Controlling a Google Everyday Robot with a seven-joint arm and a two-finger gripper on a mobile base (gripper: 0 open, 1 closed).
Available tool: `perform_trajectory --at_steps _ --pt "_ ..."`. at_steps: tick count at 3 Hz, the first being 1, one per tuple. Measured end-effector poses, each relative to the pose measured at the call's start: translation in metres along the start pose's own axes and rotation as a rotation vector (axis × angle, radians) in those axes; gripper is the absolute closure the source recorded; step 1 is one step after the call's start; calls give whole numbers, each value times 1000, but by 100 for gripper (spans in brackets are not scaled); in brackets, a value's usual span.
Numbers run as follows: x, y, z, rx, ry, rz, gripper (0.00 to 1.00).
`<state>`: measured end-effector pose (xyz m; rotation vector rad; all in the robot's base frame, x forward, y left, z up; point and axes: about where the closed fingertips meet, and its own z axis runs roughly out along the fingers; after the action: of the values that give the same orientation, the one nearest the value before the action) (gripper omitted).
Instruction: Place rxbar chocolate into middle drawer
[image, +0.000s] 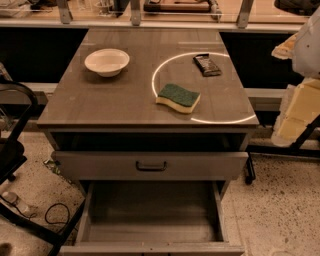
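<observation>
Drawers are shown below the countertop (100, 100). The middle drawer (150, 212) is pulled far out at the bottom of the view, and its flat floor is bare. Above it, an upper drawer (200, 165) is seen by its flat front and dark handle. A pale bowl (107, 62) is set on the left of the countertop and is empty. The rxbar chocolate (207, 64) is laid flat at the far right of the countertop, well apart from the middle drawer, beyond a green-and-yellow sponge (178, 97). The gripper (287, 47) is held at the right edge of the view, beside the countertop and apart from the bar; it is spread open.
</observation>
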<state>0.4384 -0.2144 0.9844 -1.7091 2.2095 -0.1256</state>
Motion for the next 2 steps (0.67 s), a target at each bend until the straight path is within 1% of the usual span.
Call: perform_trajectory --at_steps 1,2 --pt "-1 -5 0 16 -12 3 0" --pt "-1 -32 10 77 -78 41 0"
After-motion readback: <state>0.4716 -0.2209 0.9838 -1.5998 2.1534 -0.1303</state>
